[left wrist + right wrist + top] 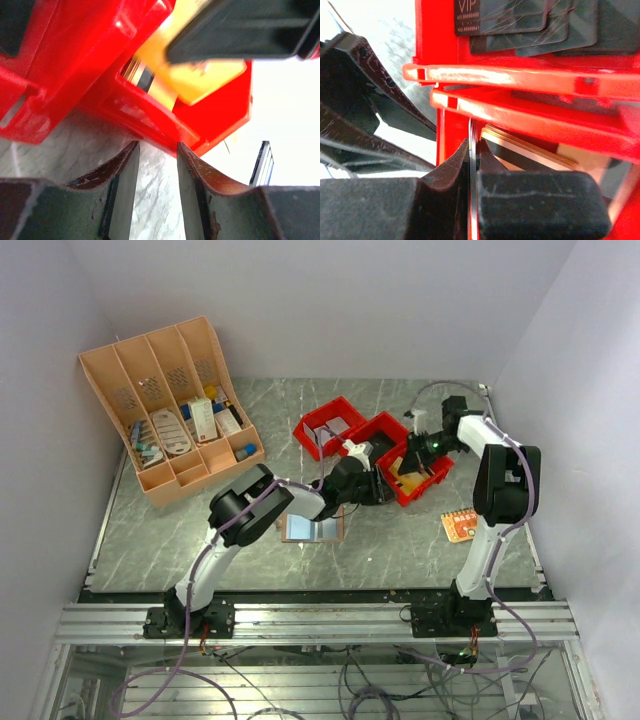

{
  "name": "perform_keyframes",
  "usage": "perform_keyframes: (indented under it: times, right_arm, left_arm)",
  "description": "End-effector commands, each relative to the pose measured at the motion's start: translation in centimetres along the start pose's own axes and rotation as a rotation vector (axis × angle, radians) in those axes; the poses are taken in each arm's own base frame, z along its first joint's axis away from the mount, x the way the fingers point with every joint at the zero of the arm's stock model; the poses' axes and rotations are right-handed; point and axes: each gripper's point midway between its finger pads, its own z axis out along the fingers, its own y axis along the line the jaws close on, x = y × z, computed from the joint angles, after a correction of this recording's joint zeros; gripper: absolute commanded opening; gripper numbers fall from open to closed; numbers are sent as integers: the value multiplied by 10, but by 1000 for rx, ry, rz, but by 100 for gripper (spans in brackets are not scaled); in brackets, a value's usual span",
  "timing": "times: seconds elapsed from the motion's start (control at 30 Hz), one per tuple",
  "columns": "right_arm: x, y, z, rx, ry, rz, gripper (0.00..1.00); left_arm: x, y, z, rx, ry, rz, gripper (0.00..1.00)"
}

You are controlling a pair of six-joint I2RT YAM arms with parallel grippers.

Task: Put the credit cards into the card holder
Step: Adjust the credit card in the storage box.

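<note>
Card holder (312, 528) lies flat on the table (400, 555), front-middle, just under the L forearm and part hidden by it. Its long axis runs approx left-right across the table w/ a slight tilt. It shows a brown edge w/ blue-grey faces up; can't tell which end is which, and no snap is visible from the top view. L arm reaches from its base up and to the right, elbow raised over the holder, wrist low, so the left gripper (388, 486) (157, 147) points at the near wall of the closest red bin (425, 492) (150, 115). Its pincer stands about half open w/ nothing between the fingers, only marble below them, tips just short of the bin. R arm rises from its base, folds at the elbow near the right wall, then comes back leftward and down, w/ the right gripper (412, 462) (474, 150) dipped inside that same bin. Its pincer is closed tight on the yellow card (205, 80), which stands on edge; in the R wrist view the card is only a thin line between the pads. The next bin over holds dark VIP cards (500, 15). An orange spiral notepad lies flat on the table near the R arm, well apart from the holder. Slotted organiser rack (170, 410) sits back-left.
</note>
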Motion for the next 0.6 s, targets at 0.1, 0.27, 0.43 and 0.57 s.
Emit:
perform_keyframes:
  times: [0.1, 0.27, 0.43, 0.57]
  right_arm:
    - [-38, 6, -53, -148, -213, 81, 0]
    - [-41, 13, -59, -264, -296, 180, 0]
    - [-31, 12, -53, -321, -305, 246, 0]
    - [-27, 6, -48, -308, -298, 272, 5]
  left_arm:
    - [-28, -16, -35, 17, -91, 58, 47]
    - [-29, -19, -61, 10, -113, 68, 48]
    - [-26, -19, -81, 4, -126, 63, 48]
    - [-25, -16, -86, 1, -134, 53, 48]
